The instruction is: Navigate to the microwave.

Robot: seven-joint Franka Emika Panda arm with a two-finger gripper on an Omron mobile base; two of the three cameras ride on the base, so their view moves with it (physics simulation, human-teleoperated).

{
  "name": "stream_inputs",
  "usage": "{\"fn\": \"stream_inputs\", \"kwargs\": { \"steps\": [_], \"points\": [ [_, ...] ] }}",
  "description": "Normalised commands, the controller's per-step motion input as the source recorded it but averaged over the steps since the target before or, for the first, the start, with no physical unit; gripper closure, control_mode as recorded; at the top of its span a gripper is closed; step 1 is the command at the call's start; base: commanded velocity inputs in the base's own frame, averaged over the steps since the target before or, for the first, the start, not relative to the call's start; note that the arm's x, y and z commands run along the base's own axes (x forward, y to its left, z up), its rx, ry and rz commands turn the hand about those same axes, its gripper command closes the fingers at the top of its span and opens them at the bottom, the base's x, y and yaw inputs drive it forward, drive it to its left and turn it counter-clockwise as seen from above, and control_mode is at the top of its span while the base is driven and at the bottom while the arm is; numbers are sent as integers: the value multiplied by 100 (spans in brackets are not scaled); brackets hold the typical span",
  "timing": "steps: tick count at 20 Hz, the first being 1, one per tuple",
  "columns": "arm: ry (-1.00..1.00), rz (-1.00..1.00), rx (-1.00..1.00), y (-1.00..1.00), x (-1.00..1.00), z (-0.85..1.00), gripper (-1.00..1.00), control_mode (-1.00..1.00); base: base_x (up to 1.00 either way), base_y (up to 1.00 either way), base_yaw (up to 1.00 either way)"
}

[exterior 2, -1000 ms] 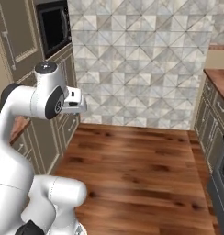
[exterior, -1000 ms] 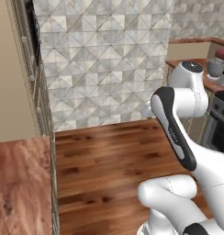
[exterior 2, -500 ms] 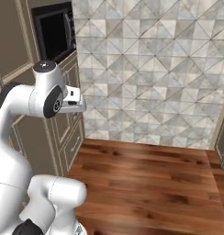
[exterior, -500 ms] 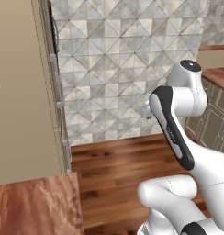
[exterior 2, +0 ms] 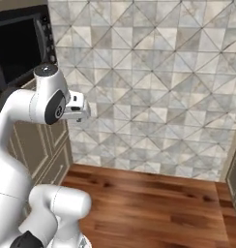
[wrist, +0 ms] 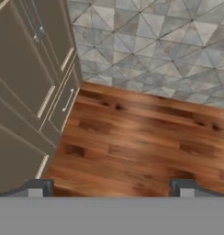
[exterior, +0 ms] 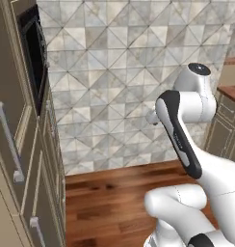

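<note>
Microwave [exterior: 35,58] sits high in the cabinet wall, left of and above the gripper, seen edge-on from the left base view. Arm folded, hand tucked close to my own base. Risk, as I judge it: the base swings close to the cabinets [exterior: 23,193] and the elbow or base clips a handle if it turns too tight.

Right base view: microwave [exterior 2: 18,48] up left of the gripper [exterior 2: 80,110], dark door facing the room; jaws not readable here.

Hand view: fingertips [wrist: 38,187] stand wide apart, nothing between them. Below the gripper lies wood floor [wrist: 137,137]; cabinet doors [wrist: 26,82] to one side, tiles beyond.
</note>
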Motion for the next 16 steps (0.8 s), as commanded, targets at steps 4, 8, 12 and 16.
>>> {"fn": "stream_inputs", "kwargs": {
  "steps": [4,8,12,16],
  "points": [
    [0,0,0,0,0,0,-100,100,100,-88,23],
    [0,0,0,0,0,0,-100,100,100,-66,40],
    [0,0,0,0,0,0,-100,100,80,-48,60],
    [0,0,0,0,0,0,-100,100,41,-40,70]
  ]
}}
